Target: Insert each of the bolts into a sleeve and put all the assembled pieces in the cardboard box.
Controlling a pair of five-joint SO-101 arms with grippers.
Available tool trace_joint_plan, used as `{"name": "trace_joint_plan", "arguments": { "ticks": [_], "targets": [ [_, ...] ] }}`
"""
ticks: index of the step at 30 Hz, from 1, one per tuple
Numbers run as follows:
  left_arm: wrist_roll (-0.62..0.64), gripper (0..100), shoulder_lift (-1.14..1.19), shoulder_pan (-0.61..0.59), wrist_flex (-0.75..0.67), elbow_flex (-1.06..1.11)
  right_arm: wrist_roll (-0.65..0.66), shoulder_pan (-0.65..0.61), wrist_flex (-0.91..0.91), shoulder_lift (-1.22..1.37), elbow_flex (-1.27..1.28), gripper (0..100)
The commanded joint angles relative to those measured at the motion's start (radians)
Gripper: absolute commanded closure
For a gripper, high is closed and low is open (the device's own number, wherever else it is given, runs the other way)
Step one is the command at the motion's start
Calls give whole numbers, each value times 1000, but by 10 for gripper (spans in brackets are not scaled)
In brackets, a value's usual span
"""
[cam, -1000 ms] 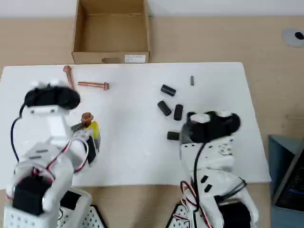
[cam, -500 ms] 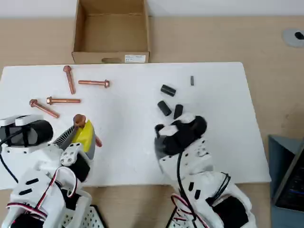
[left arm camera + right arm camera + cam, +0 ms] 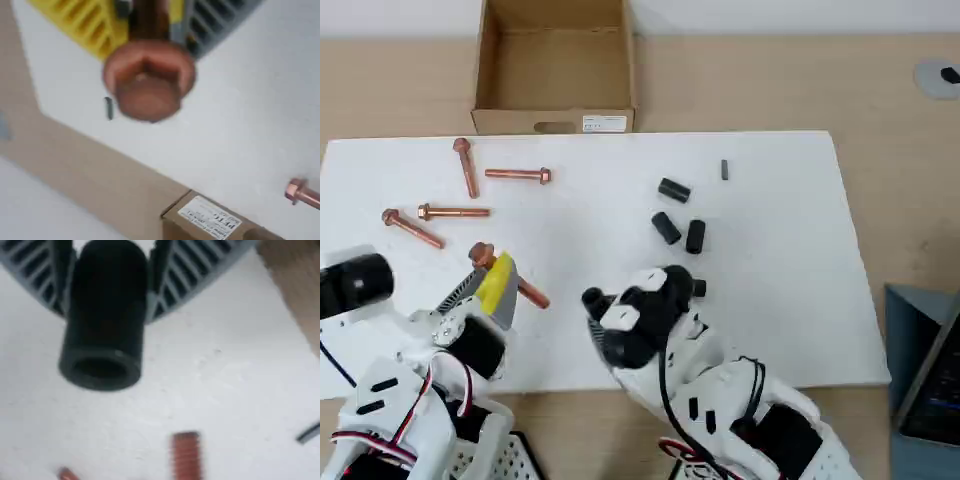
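Aligning: bolt [image 3: 149, 82] threaded tip lies near sleeve [image 3: 105, 320] mouth, not yet inserted.
Left jaws: pinching bolt shank.
Right jaws: pinching sleeve, bore facing bolt.

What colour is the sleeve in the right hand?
Black; the sleeve shows best in the right wrist view.

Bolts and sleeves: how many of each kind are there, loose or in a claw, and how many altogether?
Copper bolts: 5 (4 loose, 1 in the left claw)
Black sleeves: 5 (4 loose, 1 in the right claw)
Total: 10
One loose sleeve is partly hidden.
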Motion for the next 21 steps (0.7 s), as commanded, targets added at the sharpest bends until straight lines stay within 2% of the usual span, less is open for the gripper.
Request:
{"name": "trace_joint_plan", "arguments": {
  "ticks": [1,7,10,13,17,21],
  "targets": [
    [40,998,-7,11,-61,-57,28,-47,-31,-111,12,989],
    [38,998,-5,18,-147,-48,86,-76,-34,-113,22,989],
    [28,998,-5,112,-141,-48,86,-74,-40,-113,22,989],
    [-20,998,-5,166,-130,-48,86,-74,-40,-113,21,989],
    [-98,998,-5,167,-130,-32,86,-74,-46,-113,21,989],
    [-123,998,-5,173,-130,-14,86,-74,-46,-113,18,989]
  ]
}}
